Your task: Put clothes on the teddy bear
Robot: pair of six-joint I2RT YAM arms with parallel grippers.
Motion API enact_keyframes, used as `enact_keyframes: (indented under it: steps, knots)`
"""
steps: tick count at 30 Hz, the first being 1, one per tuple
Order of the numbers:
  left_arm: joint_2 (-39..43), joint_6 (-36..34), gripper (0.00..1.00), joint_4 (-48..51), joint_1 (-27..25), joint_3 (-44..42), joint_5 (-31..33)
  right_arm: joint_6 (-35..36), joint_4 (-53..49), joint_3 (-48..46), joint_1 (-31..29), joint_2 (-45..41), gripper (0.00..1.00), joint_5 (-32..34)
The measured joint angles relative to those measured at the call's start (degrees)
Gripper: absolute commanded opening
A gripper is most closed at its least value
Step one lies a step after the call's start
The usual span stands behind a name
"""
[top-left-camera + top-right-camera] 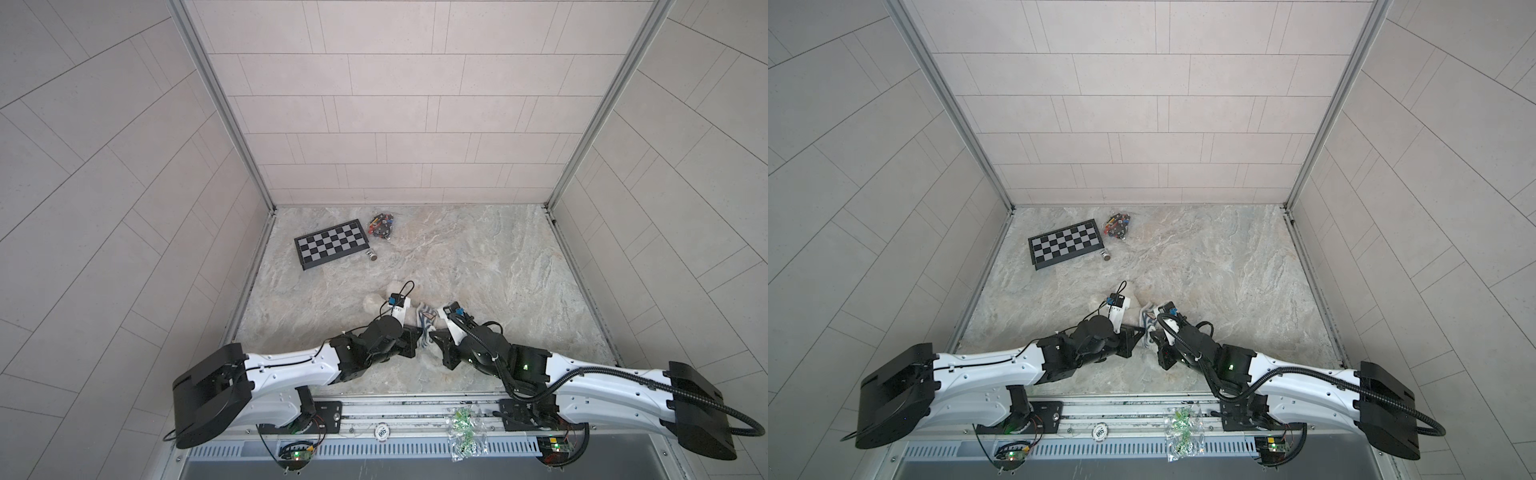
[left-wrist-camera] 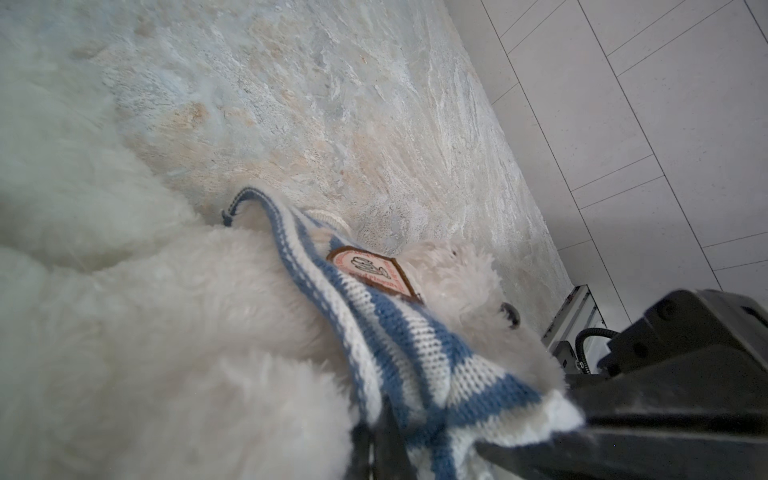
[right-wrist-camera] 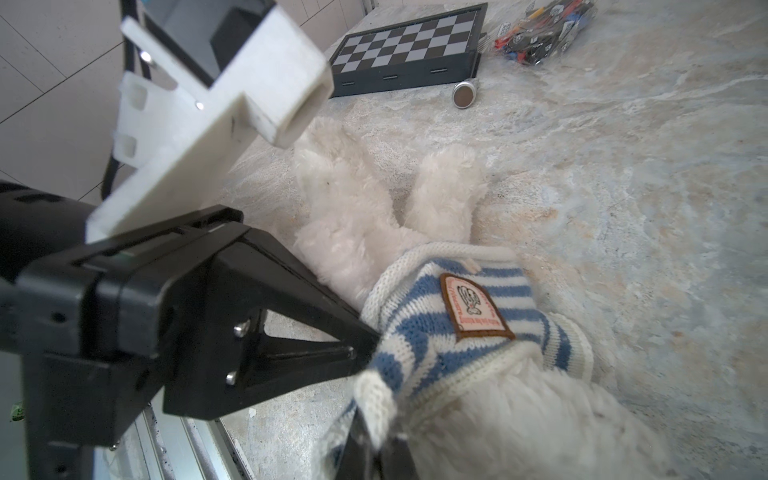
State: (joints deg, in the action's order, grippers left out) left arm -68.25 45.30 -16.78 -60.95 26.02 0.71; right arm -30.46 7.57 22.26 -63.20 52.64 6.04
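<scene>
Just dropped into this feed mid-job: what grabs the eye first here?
A fluffy white teddy bear lies at the front of the table between the two arms, with a blue-and-white striped sweater pulled partly over it. The left gripper and right gripper both pinch the sweater's edge. A chessboard sits at the back left.

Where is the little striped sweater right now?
In both top views the striped sweater sits front and centre on the table, partly around the white teddy bear, gripped by the left tool and the right tool.
</scene>
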Motion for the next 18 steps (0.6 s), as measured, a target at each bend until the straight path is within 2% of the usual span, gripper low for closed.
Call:
enact_keyframes:
  steps: [5,9,12,18]
  knots:
    - [6.1,-1.9,0.0,4.0,1.0,0.5,-0.1,1.3,-6.0,0.1,0.0,-6.6,0.33,2.7]
    - [8.0,-2.8,0.0,5.4,2.1,1.1,-0.6,4.1,-11.4,1.6,0.0,-10.2,0.42,3.9]
    - [8.4,-3.0,0.0,6.3,2.4,1.1,-0.9,5.4,-14.4,2.8,-0.1,-11.6,0.55,3.8]
    - [8.2,-3.0,0.0,6.9,3.0,1.2,-1.7,7.7,-19.1,3.6,-4.1,-13.9,0.64,4.0]
